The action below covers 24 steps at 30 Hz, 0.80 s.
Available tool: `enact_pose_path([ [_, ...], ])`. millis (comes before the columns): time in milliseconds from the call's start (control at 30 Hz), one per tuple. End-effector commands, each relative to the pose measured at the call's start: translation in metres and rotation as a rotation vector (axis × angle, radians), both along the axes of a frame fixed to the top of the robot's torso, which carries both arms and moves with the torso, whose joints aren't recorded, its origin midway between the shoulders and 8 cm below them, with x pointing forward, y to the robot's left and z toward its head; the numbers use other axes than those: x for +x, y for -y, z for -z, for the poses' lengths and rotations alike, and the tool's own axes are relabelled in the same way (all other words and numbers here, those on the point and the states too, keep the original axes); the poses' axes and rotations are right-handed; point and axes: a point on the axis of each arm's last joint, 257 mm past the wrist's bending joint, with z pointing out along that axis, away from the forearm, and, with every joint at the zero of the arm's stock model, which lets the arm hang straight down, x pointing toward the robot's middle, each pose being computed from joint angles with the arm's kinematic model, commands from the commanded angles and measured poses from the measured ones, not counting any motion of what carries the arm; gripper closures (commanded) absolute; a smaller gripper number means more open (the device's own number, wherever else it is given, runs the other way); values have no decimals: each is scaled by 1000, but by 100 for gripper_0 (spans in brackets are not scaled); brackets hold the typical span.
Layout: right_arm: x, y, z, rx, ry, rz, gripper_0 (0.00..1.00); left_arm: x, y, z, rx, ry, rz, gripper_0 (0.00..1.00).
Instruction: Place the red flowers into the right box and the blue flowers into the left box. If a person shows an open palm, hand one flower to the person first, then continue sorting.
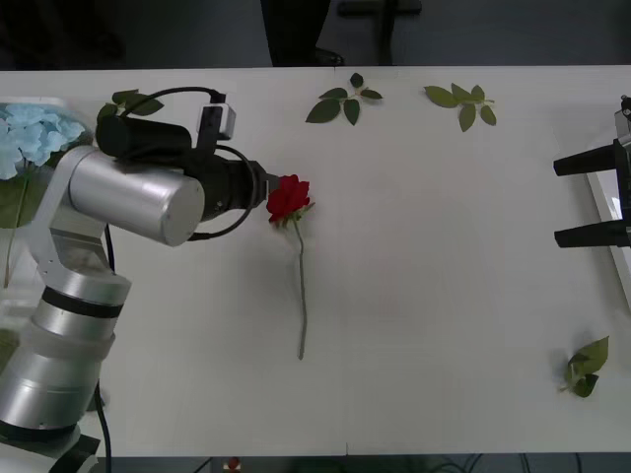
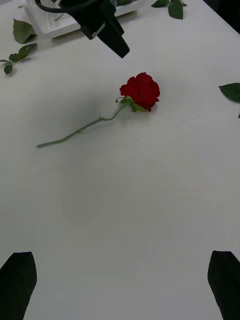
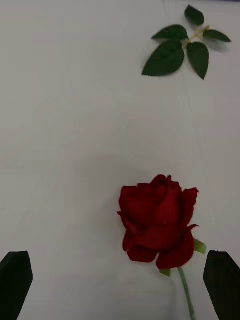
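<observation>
A single red flower point(image 1: 289, 198) lies on the white table, head toward the far side and stem point(image 1: 302, 296) running toward me. My left gripper point(image 1: 264, 187) is just left of the head and open. In the left wrist view the rose point(image 3: 157, 225) lies between and just beyond the gripper point(image 3: 117, 285). Blue flowers point(image 1: 32, 136) rest in the left box point(image 1: 12, 296) at the far left. My right gripper point(image 1: 592, 199) stands open at the right edge, over the rim of the right box point(image 1: 609, 251). From there the rose point(image 2: 142, 91) lies well ahead of the gripper point(image 2: 120, 285).
Loose green leaf sprigs lie at the far middle point(image 1: 342, 101), at the far right point(image 1: 461, 102) and near the front right corner point(image 1: 587, 367). The table's far edge meets a dark floor.
</observation>
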Motion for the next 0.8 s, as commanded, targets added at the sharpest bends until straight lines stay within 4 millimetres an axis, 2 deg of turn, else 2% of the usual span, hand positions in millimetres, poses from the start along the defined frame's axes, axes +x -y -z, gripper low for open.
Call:
enact_pose_path([
  [33, 0, 9, -15, -56, 58, -13, 0, -6, 24, -3, -40, -33, -50, 0],
  [167, 0, 9, -15, -56, 58, -13, 0, -16, 41, 14, -14, -67, -44, 0],
  [400, 0, 9, -15, -56, 58, -13, 0, -10, 56, 38, 4, -53, -32, 0],
  [467, 0, 9, -15, -56, 58, -13, 0, -9, 64, 51, 7, -54, -17, 0],
  [633, 0, 9, -15, -56, 58, -13, 0, -10, 71, 82, 31, -76, -2, 0],
  [800, 0, 9, -15, -56, 58, -13, 0, -17, 80, 95, 47, -95, 17, 0],
])
